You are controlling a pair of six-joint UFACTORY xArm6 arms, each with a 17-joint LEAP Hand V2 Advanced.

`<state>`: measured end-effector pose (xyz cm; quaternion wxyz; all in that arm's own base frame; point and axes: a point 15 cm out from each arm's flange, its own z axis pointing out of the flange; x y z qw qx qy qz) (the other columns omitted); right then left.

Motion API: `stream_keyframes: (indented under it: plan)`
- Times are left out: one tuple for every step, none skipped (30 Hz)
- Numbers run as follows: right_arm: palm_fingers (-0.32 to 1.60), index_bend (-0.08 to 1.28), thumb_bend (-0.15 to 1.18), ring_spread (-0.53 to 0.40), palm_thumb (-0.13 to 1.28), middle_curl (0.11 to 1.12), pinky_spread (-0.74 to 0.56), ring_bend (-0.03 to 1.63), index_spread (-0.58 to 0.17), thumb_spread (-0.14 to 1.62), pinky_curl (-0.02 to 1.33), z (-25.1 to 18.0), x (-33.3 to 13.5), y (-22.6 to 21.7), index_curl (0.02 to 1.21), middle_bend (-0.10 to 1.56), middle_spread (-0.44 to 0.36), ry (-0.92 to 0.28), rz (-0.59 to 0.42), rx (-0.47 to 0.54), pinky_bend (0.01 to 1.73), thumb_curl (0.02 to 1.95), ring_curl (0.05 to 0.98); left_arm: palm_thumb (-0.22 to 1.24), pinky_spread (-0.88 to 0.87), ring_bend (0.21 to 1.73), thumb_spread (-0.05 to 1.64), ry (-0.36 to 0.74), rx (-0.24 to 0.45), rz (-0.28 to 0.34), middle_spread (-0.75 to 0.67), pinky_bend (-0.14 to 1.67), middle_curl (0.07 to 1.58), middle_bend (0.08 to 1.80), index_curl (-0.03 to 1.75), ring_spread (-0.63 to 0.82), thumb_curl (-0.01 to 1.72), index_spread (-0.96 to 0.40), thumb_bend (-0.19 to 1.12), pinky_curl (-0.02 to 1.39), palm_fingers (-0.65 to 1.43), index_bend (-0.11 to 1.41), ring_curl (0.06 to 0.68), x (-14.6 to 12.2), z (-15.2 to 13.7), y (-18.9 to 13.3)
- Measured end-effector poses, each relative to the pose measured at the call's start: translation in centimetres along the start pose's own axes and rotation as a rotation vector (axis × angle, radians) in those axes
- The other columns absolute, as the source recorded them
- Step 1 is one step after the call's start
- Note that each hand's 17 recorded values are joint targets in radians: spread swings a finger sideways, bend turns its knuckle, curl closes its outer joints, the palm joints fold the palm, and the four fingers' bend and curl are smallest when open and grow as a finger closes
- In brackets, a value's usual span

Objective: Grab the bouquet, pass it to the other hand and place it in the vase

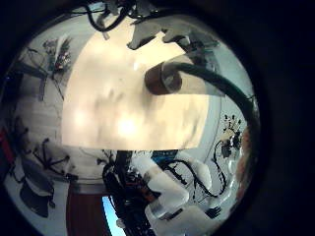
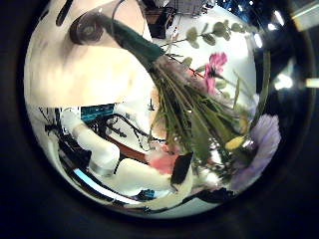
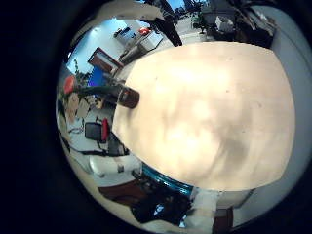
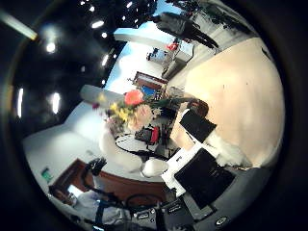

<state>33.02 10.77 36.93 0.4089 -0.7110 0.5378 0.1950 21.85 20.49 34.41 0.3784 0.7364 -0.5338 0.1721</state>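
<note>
Close against my left palm I see the bouquet (image 2: pixel 194 105) of green stems with pink, orange and purple flowers, its stems running toward the dark round vase (image 2: pixel 88 28) on the pale wooden table (image 2: pixel 75 75). Fingers: I cannot tell, either hand. Right palm looks across at the vase.

The bouquet (image 2: pixel 204 110) had dark green stems, a pink flower, a pale purple one, yellow bits and grey-green leaves. The table (image 3: pixel 210 107) was light tan. The vase (image 1: pixel 163 78) looked dark brown.
</note>
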Motion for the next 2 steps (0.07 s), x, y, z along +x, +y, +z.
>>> stream_keyframes:
  plan:
    - [0.27, 0.18, -0.02, 0.134, 0.75, 0.33, 0.46, 0.61, -0.38, 0.95, 0.2, 0.09, 0.17, 0.07, 0.32, 0.19, 0.022, 0.0, 0.001, -0.005, 0.7, 0.52, 0.194, 0.1, 0.87, 0.46, 0.81, -0.022, -0.01, -0.019, 0.62, 0.33, 0.19, 0.15, 0.22, 0.76, 0.34, 0.03, -0.03, 0.15, -0.15, 0.14, 0.154, -0.46, 0.01, 0.55]
    - [0.27, 0.18, -0.02, 0.134, 0.75, 0.33, 0.46, 0.61, -0.379, 0.95, 0.2, 0.16, 0.35, 0.09, 0.32, 0.19, 0.022, 0.001, 0.0, -0.01, 0.7, 0.52, 0.193, 0.1, 0.87, 0.45, 0.81, -0.039, -0.018, -0.036, 0.62, 0.33, 0.19, 0.16, 0.22, 0.76, 0.34, 0.04, -0.03, 0.15, -0.14, 0.14, 0.155, -0.81, 0.01, 1.04]
